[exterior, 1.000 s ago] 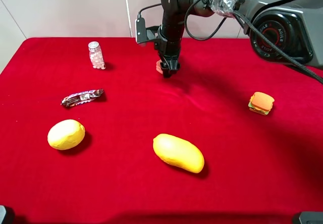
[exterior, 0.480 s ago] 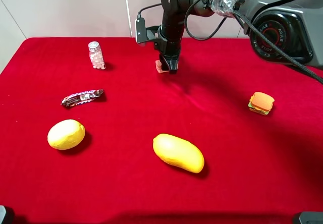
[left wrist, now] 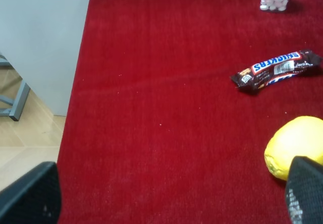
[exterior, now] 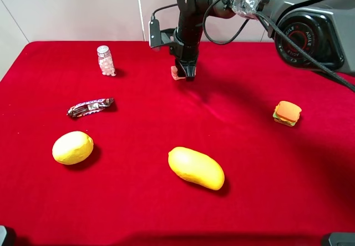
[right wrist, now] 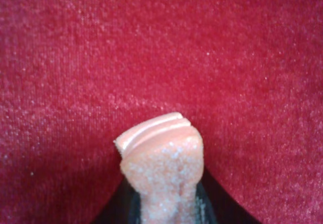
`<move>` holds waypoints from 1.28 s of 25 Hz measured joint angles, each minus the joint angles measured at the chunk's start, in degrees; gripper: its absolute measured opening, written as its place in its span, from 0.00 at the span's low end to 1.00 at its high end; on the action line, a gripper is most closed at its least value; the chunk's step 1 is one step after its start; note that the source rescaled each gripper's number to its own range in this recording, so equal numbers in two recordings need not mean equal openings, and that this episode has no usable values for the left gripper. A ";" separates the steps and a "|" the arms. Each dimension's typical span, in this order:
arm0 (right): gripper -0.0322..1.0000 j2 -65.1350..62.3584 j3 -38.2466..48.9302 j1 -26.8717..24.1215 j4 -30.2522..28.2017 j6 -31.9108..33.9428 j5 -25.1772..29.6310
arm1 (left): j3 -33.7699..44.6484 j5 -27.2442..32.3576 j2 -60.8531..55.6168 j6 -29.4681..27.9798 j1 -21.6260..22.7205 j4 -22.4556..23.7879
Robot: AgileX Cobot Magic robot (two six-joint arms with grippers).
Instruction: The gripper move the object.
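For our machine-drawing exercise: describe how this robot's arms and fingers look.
The right arm is made of black rounded segments beyond a large grey housing, whose round black joint cap carries a red ring and white lettering. Black cables loop alongside, one stretch wrapped in clear plastic. Its gripper is slim and black. The left fingers are black and finely textured.

Since one second ago, my right fingers (exterior: 189, 72) have closed. The pink block (exterior: 176, 74) is now clamped between them. Nearly all of the closing occurred in the first half second.
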 joint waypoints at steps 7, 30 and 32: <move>0.05 -0.07 0.00 0.00 0.00 0.00 0.04 | 0.00 0.00 0.00 0.00 0.00 0.00; 0.03 -7.50 0.00 0.00 -1.19 2.55 9.16 | 0.00 0.00 0.00 0.00 0.00 0.00; 0.03 -8.26 0.00 0.39 -2.05 3.28 10.90 | 0.00 0.00 0.00 0.00 0.00 0.00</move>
